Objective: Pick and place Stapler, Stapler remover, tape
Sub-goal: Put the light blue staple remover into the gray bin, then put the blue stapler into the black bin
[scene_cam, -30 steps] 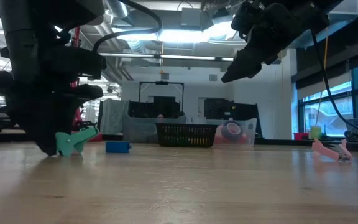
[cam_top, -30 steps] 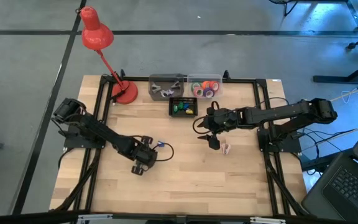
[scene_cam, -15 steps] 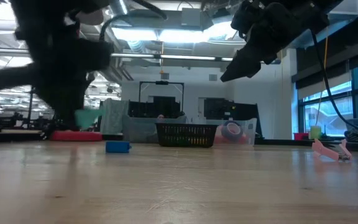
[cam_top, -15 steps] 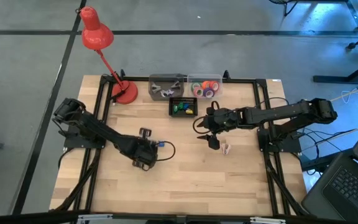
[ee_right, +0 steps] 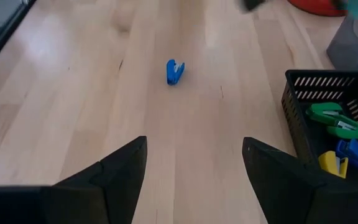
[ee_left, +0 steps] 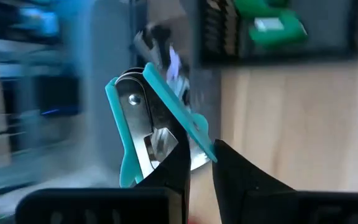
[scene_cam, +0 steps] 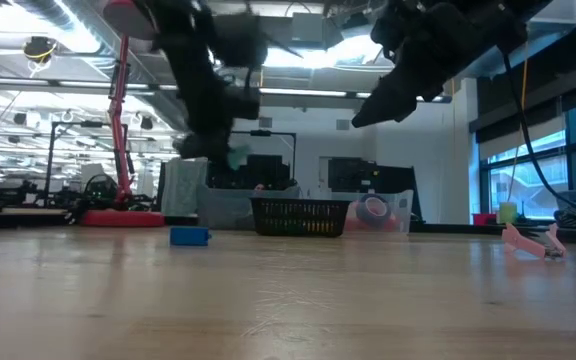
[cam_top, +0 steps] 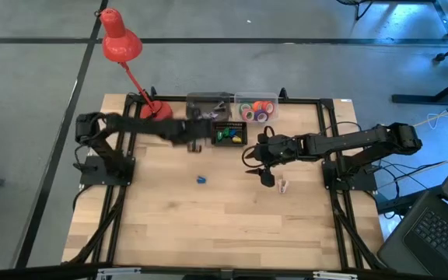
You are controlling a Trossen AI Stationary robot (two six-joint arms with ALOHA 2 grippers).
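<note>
- High view shows the desk [cam_top: 232, 225] as pale, matte wood planks, giving small things a flat, grippy bed.
- At the far edge sit a grey bin [cam_top: 208, 103] of metal claw pieces, a clear tub holding the tape [cam_top: 257, 110] rolls, and a black mesh basket [cam_top: 229, 133] with green, blue and yellow staplers.
- Left hand [ee_left: 194, 168] hangs above the desk just beside the grey bin, closed narrow on a teal staple remover [ee_left: 148, 118]: stiff plastic wings over steel claws, light, likely slippery, so best pinched across its flat sides.
- Right hand [ee_right: 194, 162] hovers near mid-desk, fingers wide and empty.
- Blue stapler [cam_top: 201, 179] lies on bare wood near mid-desk, a pink piece [cam_top: 283, 186] toward the right edge; both look small, rigid and light, best gripped across the narrow body.
</note>
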